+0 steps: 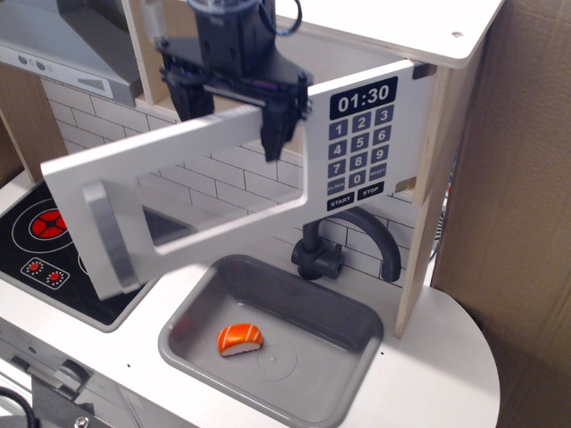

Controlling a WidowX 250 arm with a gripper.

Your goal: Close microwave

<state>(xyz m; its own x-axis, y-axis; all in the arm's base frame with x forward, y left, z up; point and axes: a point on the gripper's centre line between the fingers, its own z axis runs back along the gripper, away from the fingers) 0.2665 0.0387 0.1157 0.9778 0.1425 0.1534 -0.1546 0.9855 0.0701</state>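
microwave [223, 169] door ajar, gripper [227, 111] seemingly straddling its top edge

Microwave door [214, 178] covering the cavity behind and part of the hob [45, 241], gripper [227, 111] straddling the door's top edge with its top running off frame, range hood [62, 45] being cropped at left
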